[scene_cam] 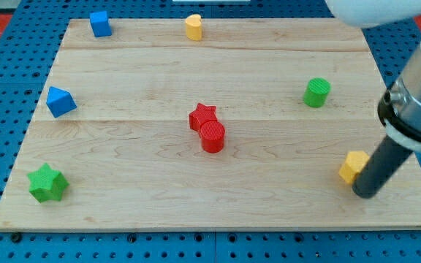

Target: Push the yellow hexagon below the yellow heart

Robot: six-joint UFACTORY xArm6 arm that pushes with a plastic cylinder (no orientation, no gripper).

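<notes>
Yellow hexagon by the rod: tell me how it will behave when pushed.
The yellow hexagon looks squat and flat-based, so it should slide rather than tip or roll. My tip sits at its right, lower side, so an off-centre push may spin it. The smooth wooden board probably offers little grip.

The pale board [159,161] shows smooth wood grain, and the red cylinder [212,136] has a finely ribbed, matt plastic look.
</notes>
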